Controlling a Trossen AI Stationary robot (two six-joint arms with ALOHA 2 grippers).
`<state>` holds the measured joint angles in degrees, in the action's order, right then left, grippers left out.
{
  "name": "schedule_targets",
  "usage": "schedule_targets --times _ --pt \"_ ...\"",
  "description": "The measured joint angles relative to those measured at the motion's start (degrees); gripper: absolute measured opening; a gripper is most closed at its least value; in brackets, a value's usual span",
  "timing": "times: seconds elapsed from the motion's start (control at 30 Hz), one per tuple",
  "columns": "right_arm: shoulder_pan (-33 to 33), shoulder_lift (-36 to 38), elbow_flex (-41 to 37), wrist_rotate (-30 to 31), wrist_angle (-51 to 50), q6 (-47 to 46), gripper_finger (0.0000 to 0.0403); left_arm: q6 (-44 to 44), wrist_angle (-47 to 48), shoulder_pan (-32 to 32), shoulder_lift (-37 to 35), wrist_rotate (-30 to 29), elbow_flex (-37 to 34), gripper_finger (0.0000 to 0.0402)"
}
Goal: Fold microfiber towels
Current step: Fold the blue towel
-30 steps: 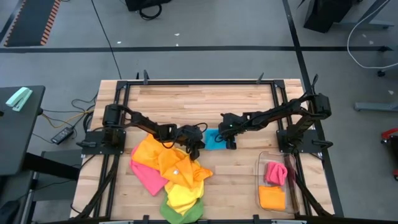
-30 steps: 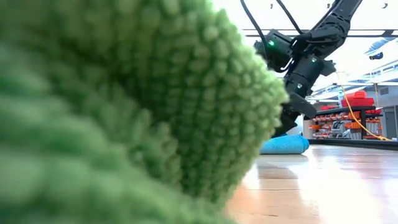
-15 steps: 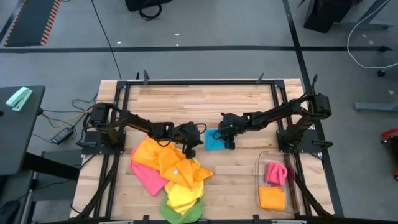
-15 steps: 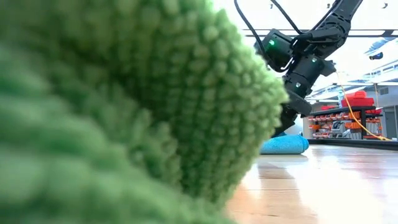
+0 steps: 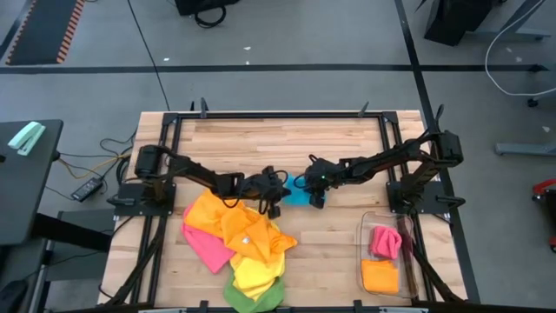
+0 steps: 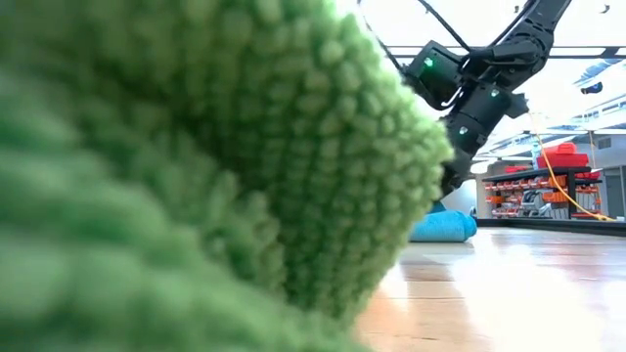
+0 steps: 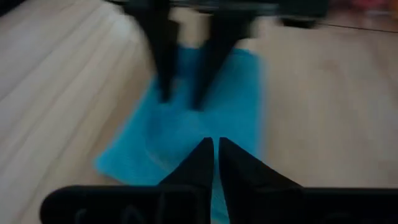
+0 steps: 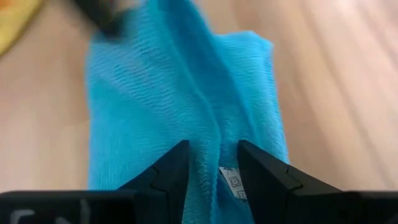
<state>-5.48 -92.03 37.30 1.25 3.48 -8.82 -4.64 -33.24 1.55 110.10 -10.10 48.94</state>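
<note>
A blue microfiber towel [image 5: 298,193] lies bunched on the wooden table's middle; it also shows in the low view [image 6: 445,227]. My left gripper [image 5: 283,188] comes at its left side with its fingers together [image 7: 214,149] on the cloth. My right gripper [image 5: 307,189] comes at its right side, with a raised ridge of the cloth [image 8: 208,134] between its fingers [image 8: 177,165]. Both grippers hide most of the towel from above. My left gripper has its shut fingertips on the blue towel's left part [image 7: 186,134], coming slanting down from the table's left. Whether cloth sits between the tips, I cannot tell. My right gripper has its two part-open fingers either side of a raised fold of the blue towel [image 8: 211,149], beside a small sewn label [image 8: 231,182]. The fingers come slanting down from the table's right and lie along the ridge. The rest of the towel lies on the table.
A loose pile of orange, pink, yellow and green towels [image 5: 239,239] lies at the near left, close to my left gripper. A green towel [image 6: 196,176] fills most of the low view. A clear bin [image 5: 368,252] at the near right holds a pink and an orange towel.
My left gripper has gone from the pile's edge toward the far edge and a little right, onto the blue towel. My right gripper has barely moved and stays at the towel's right part. The towel lies much as before.
</note>
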Motion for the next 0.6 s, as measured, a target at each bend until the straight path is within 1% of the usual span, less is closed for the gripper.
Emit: schedule_targets --times 0.17,0.33,0.6 --pt "2.8 0.0 0.0 -2.1 -0.3 1.7 0.0145 0.9 -0.3 -1.6 4.0 0.0 1.7 0.0016" --pt "4.9 0.2 0.1 -2.8 -0.7 1.9 0.0145 1.3 0.0 -2.0 5.4 -0.2 1.7 0.0013" --pt "2.7 4.7 3.1 -2.8 -4.5 -0.8 0.0145 1.5 -1.0 -2.1 5.4 -0.4 1.8 0.0021"
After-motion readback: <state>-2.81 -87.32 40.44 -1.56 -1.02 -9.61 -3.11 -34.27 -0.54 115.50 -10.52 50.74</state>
